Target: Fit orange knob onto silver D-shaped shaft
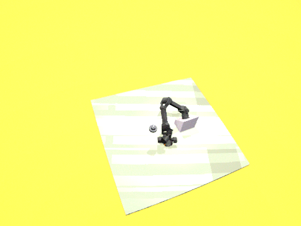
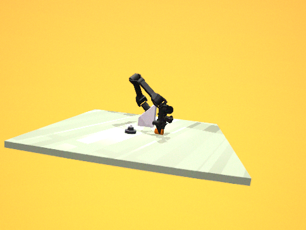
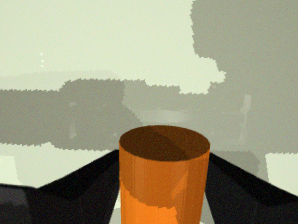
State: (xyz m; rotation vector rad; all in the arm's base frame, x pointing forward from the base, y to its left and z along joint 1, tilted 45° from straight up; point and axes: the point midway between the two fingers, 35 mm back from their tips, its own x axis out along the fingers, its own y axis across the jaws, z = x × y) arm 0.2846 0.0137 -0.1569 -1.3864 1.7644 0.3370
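Observation:
The orange knob [image 2: 156, 131] [image 3: 162, 185] is a cylinder lying on its side at table height. Only a sliver of orange shows under the arm in the top view. My gripper [image 2: 160, 132] [image 3: 162, 159] is shut on the knob, with one black finger against each side. In the wrist view the knob's far end is a plain dark face with no hole visible; its other end is out of frame. The round dark pedestal [image 1: 150, 130] [image 2: 127, 131] stands apart from the knob, with the small shaft [image 1: 153, 126] [image 2: 131, 126] upright and bare. The shaft's flat side cannot be made out.
A pale lilac wedge-shaped block [image 1: 188, 125] [image 2: 147, 119] stands beside the arm's base. In the top view the pedestal is left of the arm's forearm. The pale table [image 1: 137, 186] [image 2: 95, 148] carries patches of shadow.

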